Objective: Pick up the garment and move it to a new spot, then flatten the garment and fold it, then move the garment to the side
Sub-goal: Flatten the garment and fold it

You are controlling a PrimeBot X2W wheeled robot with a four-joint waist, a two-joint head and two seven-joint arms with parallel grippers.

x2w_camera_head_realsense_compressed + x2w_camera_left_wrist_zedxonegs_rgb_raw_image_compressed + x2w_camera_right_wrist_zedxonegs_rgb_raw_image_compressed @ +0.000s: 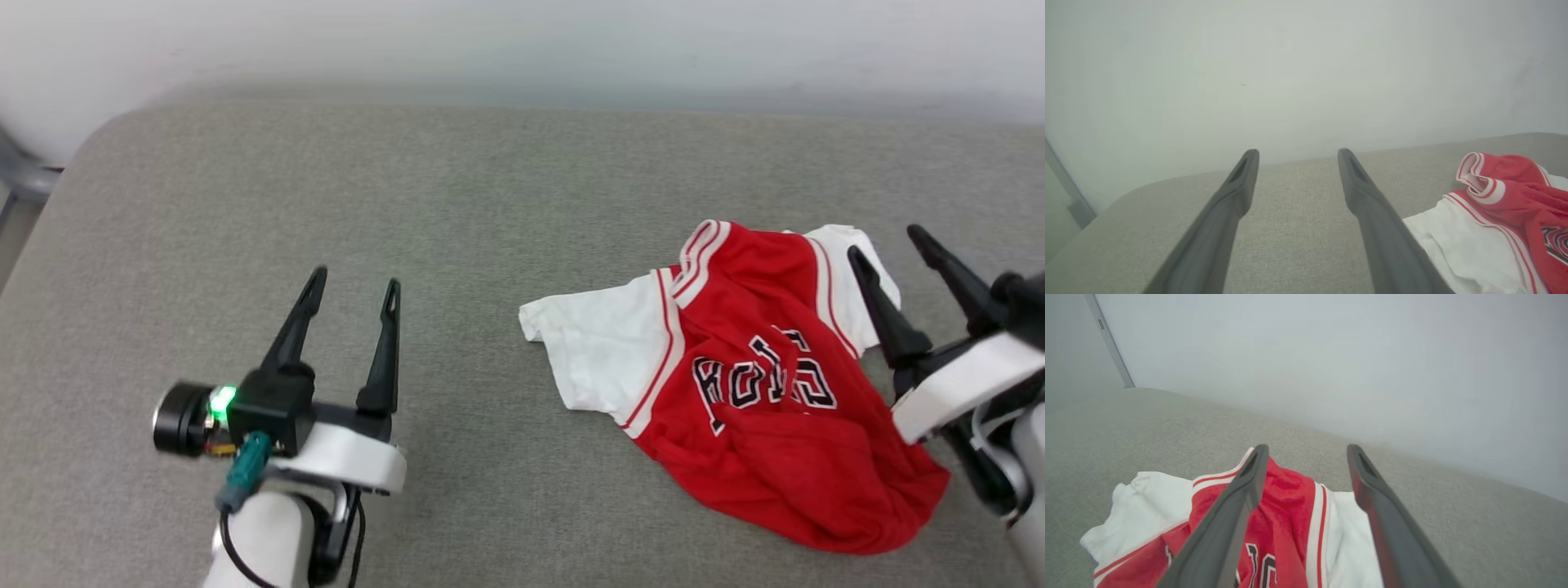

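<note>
On grey cushion (408, 204), crumpled garment (751, 392), grippers apart

My L claw (356, 276): two long matte-black fingers (295, 322) tapering to narrow tips, w/ an oblong slot near each tip; on the wrist cam they read more dark grey. They sit on a black block (273, 408) w/ a lit green LED (221, 399), a stubby black cylinder (175, 418) sticking out one side, and a teal plug (245, 474) feeding a thin black cable (237, 555). Below that there's a white collar (351, 465), then a pale rounded forearm (269, 531). R claw (883, 239) is the same build: black fingers, white band (963, 384), light-grey forearm shell (1030, 490).
</note>
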